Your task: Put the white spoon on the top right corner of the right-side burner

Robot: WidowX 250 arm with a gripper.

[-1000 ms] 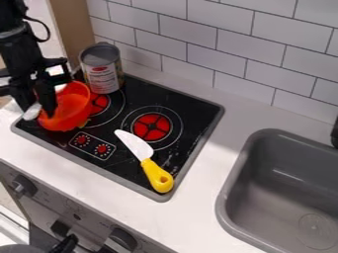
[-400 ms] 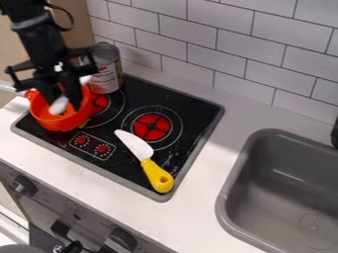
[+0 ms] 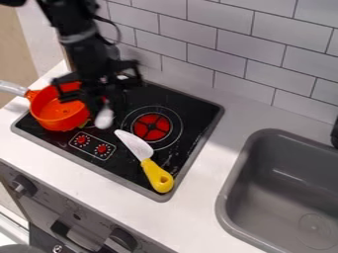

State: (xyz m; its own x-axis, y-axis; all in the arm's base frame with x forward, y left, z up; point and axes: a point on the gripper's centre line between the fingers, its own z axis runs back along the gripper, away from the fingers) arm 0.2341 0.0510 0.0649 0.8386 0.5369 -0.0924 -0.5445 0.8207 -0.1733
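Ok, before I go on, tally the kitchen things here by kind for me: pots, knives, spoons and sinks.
Pots: 1, the orange pot
Knives: 1, the yellow-handled knife
Spoons: 1, the white spoon, held in the gripper
Sinks: 1, the grey sink
Total: 4

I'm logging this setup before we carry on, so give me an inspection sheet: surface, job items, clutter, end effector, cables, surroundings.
Surface: black stovetop with pale specks, set in a white counter.
Job items: white spoon hanging over the stovetop, left of the right-side burner.
Clutter: orange pot at the stovetop's left; yellow-handled knife, blade overlapping the burner's outer ring.
End effector: holding the spoon; blurred, exact grip unclear.
Cables: black cable looped beside the arm.
Surroundings: tiled wall behind, grey sink right, dark knobs in front.
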